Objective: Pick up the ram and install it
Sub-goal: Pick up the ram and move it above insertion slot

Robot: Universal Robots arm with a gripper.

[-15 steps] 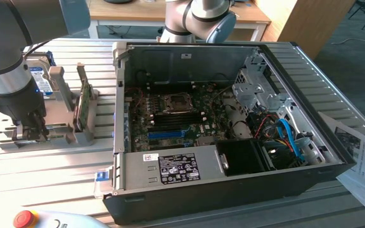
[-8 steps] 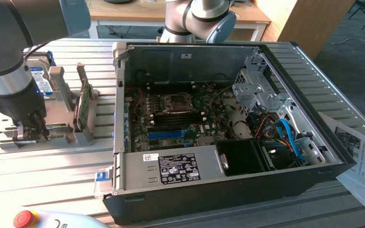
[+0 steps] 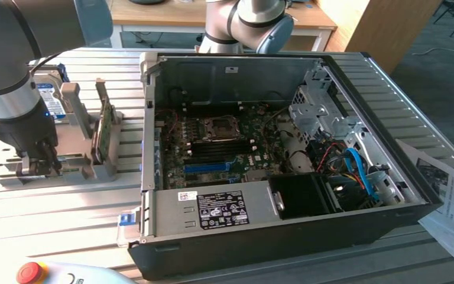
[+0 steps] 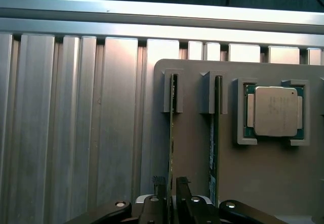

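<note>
Grey holder point(image 4: 243, 183) on ribbed metal table point(image 3: 61, 219), toward the exterior view's left, just beside the open computer case point(image 3: 290, 242).

Holder contents, wrist view: two narrow slots, each with a thin green board standing on edge. The ram point(image 4: 172, 133) is in the slot nearer the holder's edge, its far end still seated in the slot bracket. A second thin board point(image 4: 215, 133) stands parallel to it and close by. A square nest beyond holds a processor chip point(image 4: 276, 112), silver lid up. In the exterior view the holder also carries a hard drive point(image 3: 45, 94) and a taller green card point(image 3: 104, 127), both upright.

Gripper point(image 4: 170, 183) is down over the ram. Fingers point(image 4: 158, 183) sit one on each side of the board, open around its near end.

Case contents: motherboard with bare processor socket point(image 3: 215, 127), a row of dark memory slots point(image 3: 220, 151) just in front of it, silver-grey power supply point(image 3: 227, 210) along the near wall, and blue cables point(image 3: 357, 168) toward the exterior view's right.

Writing: black label on the power supply, and a white barcode sticker point(image 3: 187, 195) beside it; print too small to read. Blue-and-white label on the hard drive, unreadable. Faint marks on the chip lid, unreadable.

Edges and room: bare ribbed table beside the holder's outer edge. Case wall stands upright between the holder and the motherboard. Printed papers point(image 3: 448, 201) overhang the table at the exterior view's right. Red stop button point(image 3: 30, 272) at the near edge.
</note>
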